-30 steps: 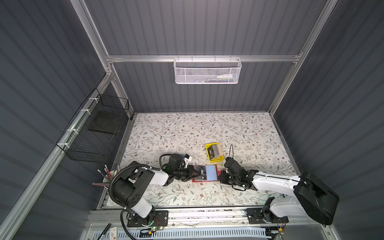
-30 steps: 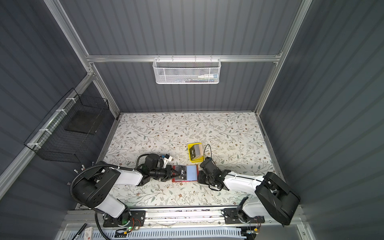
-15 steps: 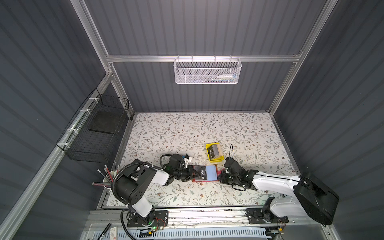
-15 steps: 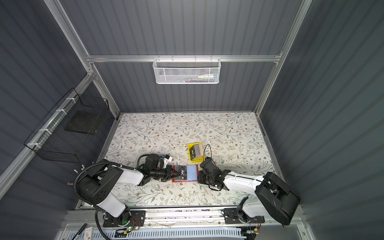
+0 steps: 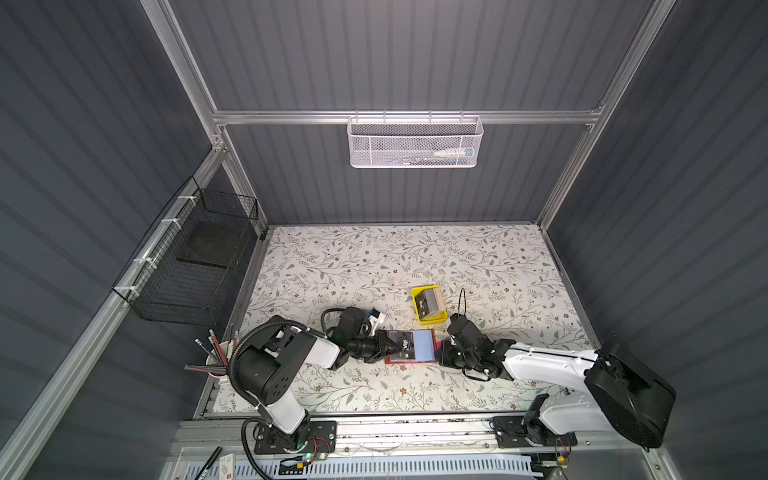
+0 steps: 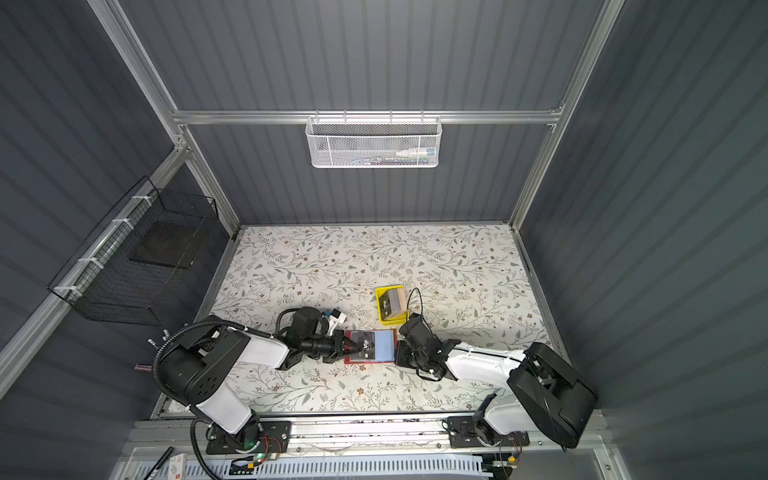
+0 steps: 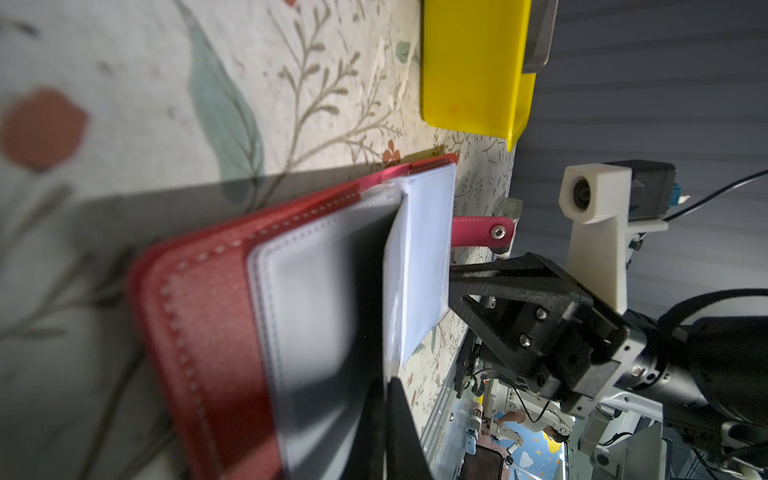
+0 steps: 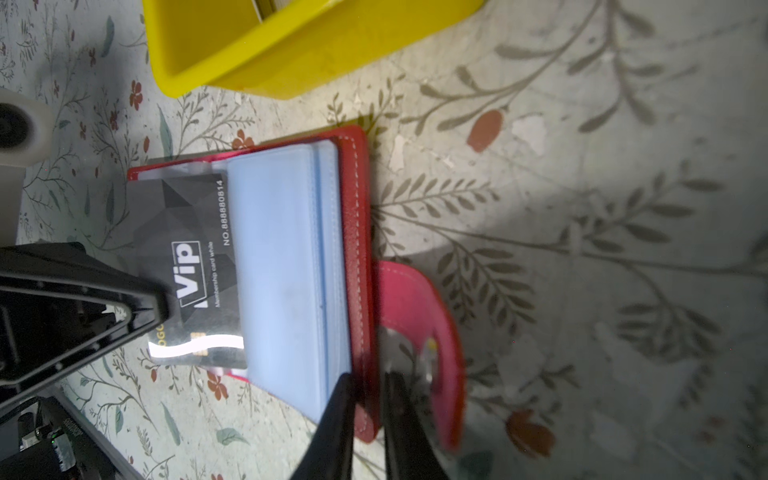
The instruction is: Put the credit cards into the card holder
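Note:
The red card holder (image 5: 409,363) (image 6: 365,363) lies open on the floral table near the front middle, its snap strap (image 8: 415,299) toward the right arm. My left gripper (image 5: 392,347) (image 7: 386,415) is shut on a black "VIP" credit card (image 8: 187,249) (image 5: 406,345). The card's far end sits under the light blue pocket leaves (image 8: 282,257). My right gripper (image 5: 440,353) (image 8: 370,390) is shut on the holder's red cover edge (image 8: 357,232) beside the strap. More credit cards (image 5: 429,302) stand in a yellow tray (image 5: 432,321).
The yellow tray (image 6: 391,321) (image 8: 291,54) stands just behind the card holder. A cup of pencils (image 5: 216,357) sits at the front left edge. A black wire basket (image 5: 195,266) hangs on the left wall and a white mesh basket (image 5: 415,143) on the back wall.

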Motion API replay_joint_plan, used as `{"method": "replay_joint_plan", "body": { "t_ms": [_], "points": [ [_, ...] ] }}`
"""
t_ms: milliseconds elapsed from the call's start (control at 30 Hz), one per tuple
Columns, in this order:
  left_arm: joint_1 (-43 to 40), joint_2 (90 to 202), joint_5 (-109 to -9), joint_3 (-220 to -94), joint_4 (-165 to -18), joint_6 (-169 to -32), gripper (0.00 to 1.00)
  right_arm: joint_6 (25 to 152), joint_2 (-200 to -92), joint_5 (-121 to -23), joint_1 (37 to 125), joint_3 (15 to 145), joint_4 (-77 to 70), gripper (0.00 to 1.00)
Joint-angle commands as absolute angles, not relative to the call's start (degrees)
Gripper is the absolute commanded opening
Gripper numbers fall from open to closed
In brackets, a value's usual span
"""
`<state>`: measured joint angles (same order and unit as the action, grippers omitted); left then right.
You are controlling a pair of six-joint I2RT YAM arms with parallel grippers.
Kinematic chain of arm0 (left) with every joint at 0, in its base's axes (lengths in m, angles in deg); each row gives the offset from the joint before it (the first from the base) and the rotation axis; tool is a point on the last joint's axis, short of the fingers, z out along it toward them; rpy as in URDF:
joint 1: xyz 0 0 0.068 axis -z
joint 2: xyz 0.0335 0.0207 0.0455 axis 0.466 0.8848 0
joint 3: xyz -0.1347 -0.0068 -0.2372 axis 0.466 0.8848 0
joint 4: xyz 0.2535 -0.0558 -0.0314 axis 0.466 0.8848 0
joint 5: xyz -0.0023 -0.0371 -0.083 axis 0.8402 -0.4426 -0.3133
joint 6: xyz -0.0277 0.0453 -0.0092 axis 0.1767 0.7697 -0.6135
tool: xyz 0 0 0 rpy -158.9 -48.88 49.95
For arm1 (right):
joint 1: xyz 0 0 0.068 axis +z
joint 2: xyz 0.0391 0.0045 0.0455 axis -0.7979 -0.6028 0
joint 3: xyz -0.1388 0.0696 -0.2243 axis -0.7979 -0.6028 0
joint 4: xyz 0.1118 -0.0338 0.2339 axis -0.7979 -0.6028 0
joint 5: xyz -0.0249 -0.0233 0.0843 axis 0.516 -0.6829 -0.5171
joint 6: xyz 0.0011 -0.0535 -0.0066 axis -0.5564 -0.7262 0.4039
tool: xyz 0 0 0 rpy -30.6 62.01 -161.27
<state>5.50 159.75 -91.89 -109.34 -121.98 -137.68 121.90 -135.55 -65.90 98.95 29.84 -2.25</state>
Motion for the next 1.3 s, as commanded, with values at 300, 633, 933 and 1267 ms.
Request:
{"method": "replay_joint_plan", "body": {
  "t_ms": [300,633,933,1267],
  "points": [
    [5.2,161.6,-92.7,-110.3,-122.7,-138.7,0.00,121.1,-137.3,-64.3,99.1,30.5,-6.4,0.18],
    [5.3,162.6,-93.1,-110.2,-124.2,-139.4,0.00,121.0,-138.3,-64.1,99.1,31.2,-6.6,0.18],
    [5.4,163.3,-92.9,-109.9,-124.6,-139.8,0.00,121.0,-138.5,-64.1,99.2,31.1,-6.4,0.18],
    [5.7,163.5,-92.4,-110.5,-123.5,-139.8,0.02,121.1,-138.8,-64.0,99.4,31.1,-6.4,0.17]
  ]
}}
